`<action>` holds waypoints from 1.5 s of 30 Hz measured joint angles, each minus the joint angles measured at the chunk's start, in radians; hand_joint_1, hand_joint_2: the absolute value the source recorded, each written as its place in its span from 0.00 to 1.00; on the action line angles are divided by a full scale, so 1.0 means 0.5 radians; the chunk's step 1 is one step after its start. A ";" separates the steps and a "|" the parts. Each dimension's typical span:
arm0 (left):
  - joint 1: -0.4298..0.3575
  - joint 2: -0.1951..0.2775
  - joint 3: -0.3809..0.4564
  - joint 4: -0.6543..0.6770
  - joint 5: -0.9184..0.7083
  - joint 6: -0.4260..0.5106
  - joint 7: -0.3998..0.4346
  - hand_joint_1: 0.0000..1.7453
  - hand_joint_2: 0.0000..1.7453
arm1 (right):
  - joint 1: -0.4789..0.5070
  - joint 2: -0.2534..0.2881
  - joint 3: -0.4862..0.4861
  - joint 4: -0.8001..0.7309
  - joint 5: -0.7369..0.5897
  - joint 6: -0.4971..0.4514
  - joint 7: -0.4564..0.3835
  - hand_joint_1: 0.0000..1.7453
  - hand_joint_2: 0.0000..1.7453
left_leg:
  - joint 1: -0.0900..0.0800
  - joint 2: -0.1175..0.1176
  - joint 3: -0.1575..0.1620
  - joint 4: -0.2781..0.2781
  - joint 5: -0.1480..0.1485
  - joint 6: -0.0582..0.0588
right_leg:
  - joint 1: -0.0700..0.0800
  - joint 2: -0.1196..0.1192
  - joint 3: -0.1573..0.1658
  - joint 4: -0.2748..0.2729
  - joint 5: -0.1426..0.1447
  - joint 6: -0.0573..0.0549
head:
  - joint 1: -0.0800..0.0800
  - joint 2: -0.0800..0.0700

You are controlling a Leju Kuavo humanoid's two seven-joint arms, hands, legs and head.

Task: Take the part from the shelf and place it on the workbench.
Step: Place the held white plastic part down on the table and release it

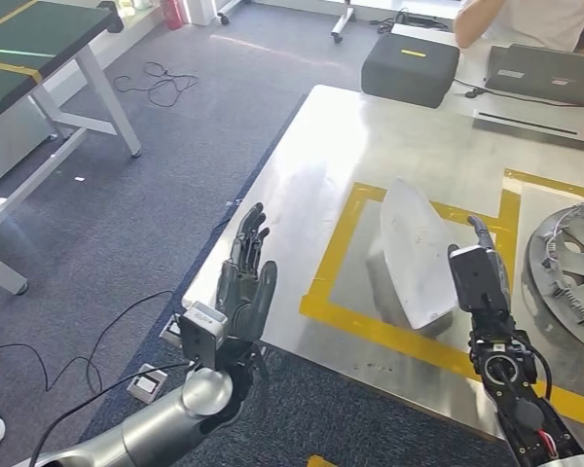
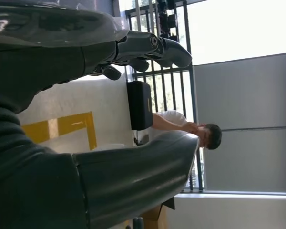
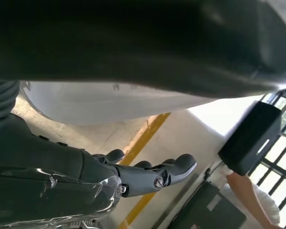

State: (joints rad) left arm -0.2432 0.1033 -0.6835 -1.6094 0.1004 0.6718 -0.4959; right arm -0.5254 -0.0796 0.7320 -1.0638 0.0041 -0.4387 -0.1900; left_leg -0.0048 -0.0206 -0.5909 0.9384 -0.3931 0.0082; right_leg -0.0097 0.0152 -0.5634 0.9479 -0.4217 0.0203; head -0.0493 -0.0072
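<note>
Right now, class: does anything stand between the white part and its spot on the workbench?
Nothing visible: the white part is still tilted up over the yellow-taped square, with the right hand beside it.

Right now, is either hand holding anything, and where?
Left hand holds nothing, fingers apart. Right hand is at the white part's right side; an actual grip cannot be told.
</note>
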 joint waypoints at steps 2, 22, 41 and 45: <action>0.002 0.003 0.000 0.000 -0.004 0.000 -0.001 0.00 0.00 | 0.035 -0.011 -0.017 -0.126 0.000 -0.019 -0.008 0.00 0.00 | 0.000 0.000 0.000 0.000 0.000 0.000 | 0.000 0.000 0.000 0.000 0.000 0.000 | 0.000 0.000; 0.031 0.007 0.001 0.000 -0.034 -0.004 -0.002 0.00 0.00 | 0.317 -0.106 -0.099 -1.002 0.045 -0.109 -0.007 0.00 0.00 | 0.000 0.000 0.000 0.000 0.000 0.000 | 0.000 0.000 0.000 0.000 0.000 0.000 | 0.000 0.000; 0.081 0.010 0.001 -0.005 -0.059 0.039 0.025 0.00 0.00 | 0.572 -0.168 -0.091 -1.354 0.105 -0.229 0.039 0.00 0.00 | 0.000 0.000 0.000 -0.001 -0.001 0.001 | 0.000 0.000 0.000 0.000 -0.001 -0.001 | 0.000 0.000; 0.081 0.010 0.001 -0.005 -0.059 0.039 0.027 0.00 0.00 | 0.592 -0.169 -0.091 -1.375 0.101 -0.224 0.037 0.00 0.00 | -0.002 0.000 -0.001 0.002 -0.003 0.002 | -0.001 0.000 0.001 -0.002 0.000 0.000 | 0.000 0.000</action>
State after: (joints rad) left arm -0.2025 0.1084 -0.6828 -1.6118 0.0709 0.6914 -0.4827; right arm -0.2294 -0.1639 0.6863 -1.7513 0.0546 -0.5506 -0.1713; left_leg -0.0057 -0.0208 -0.5913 0.9394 -0.3945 0.0092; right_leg -0.0103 0.0150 -0.5628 0.9468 -0.4217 0.0203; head -0.0493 -0.0072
